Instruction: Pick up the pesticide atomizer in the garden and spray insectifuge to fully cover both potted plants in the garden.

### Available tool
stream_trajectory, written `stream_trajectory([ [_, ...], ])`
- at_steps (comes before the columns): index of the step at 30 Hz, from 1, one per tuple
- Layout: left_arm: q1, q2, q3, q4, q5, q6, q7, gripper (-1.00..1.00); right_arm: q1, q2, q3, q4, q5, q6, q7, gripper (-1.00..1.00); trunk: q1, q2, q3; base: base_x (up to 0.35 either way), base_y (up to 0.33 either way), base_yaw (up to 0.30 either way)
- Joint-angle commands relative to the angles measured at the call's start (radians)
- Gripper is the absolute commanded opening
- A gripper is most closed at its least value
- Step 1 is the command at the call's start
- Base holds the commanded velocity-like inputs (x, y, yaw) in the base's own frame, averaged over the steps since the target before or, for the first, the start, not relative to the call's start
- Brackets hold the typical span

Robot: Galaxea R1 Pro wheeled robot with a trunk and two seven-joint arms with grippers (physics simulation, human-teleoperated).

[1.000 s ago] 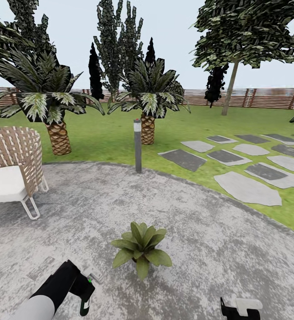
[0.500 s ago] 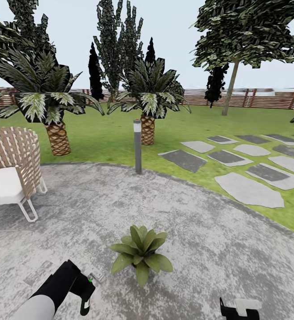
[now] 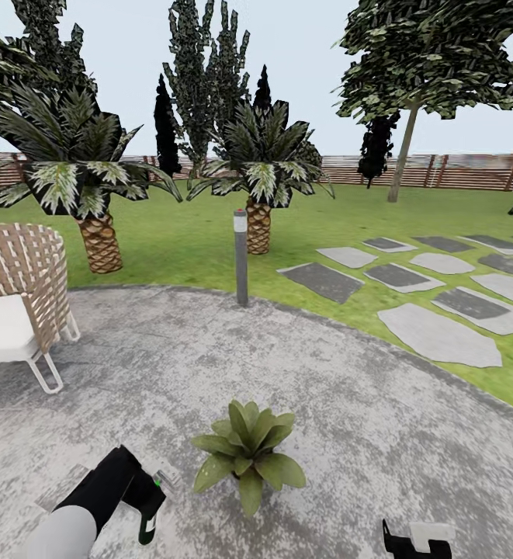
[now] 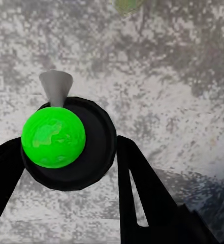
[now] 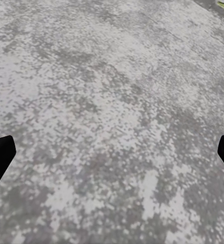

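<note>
— Pesticide atomizer (image 4: 66, 142): where is it?

— It sits in the left claw (image 4: 66, 168). In the left wrist view the two black fingers (image 4: 142, 193) stand on both sides of its round dark body and pinch it. On top is a bright green ball, and a small grey cone nozzle points away from the camera, toward the speckled grey paving (image 3: 380, 435). In the head view the bottle (image 3: 149, 516) is low at the left, at the end of the black left arm, and it hangs over the paving.

— And the potted plant?

— One potted plant (image 3: 248, 458), a rosette of broad green leaves, stands on the paving near the atomizer, to its right. I see no pale specks on its leaves, but the leaves are small in this view, so maybe I miss them.

— The right claw?

— The right claw (image 3: 417, 537) is low at the right edge of the head view. In the right wrist view its two dark fingertips (image 5: 0, 157) are far apart, spread, with nothing between them, over the grey paving.

— What stands behind?

— A grey bollard lamp (image 3: 241, 256) at the paving's edge, a wicker chair (image 3: 19, 299) at the left, then lawn, stepping stones (image 3: 442, 334), palms and a brown slat fence (image 3: 458, 171).
</note>
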Motion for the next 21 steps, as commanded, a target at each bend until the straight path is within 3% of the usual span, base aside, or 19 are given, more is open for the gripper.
stream_trajectory([
  [1,-0.016,0.001,-0.013,-0.001,-0.018,0.006,-0.030,-1.00,-0.001,0.000,-0.004,0.002,0.011,-0.003,-0.007,1.00,0.000,0.000,-0.001,0.000,0.000,0.000],
  [3,-0.068,0.005,-0.056,-0.001,-0.062,0.011,-0.135,-1.00,-0.001,0.001,-0.003,0.002,0.011,-0.003,-0.006,1.00,0.000,0.000,-0.001,0.000,0.000,0.000],
  [6,-0.112,0.014,-0.069,-0.005,-0.119,0.017,-0.226,-1.00,-0.001,0.001,-0.003,0.002,0.011,-0.003,-0.007,1.00,0.000,0.000,-0.001,0.000,0.000,0.000],
  [9,-0.138,0.015,-0.071,-0.015,-0.128,0.017,-0.239,-1.00,-0.001,0.001,-0.003,0.002,0.012,-0.003,-0.008,1.00,0.000,0.000,-0.001,0.000,0.000,0.000],
  [13,-0.133,0.019,-0.075,-0.014,-0.129,0.015,-0.239,-1.00,-0.001,0.001,-0.004,0.002,0.012,-0.003,-0.008,1.00,0.000,0.000,-0.001,0.000,0.000,0.000],
  [21,-0.103,0.062,-0.075,0.003,-0.127,0.000,-0.237,-1.00,-0.001,0.001,-0.003,0.002,0.013,-0.003,-0.008,1.00,0.000,0.000,-0.001,0.000,0.000,0.000],
])
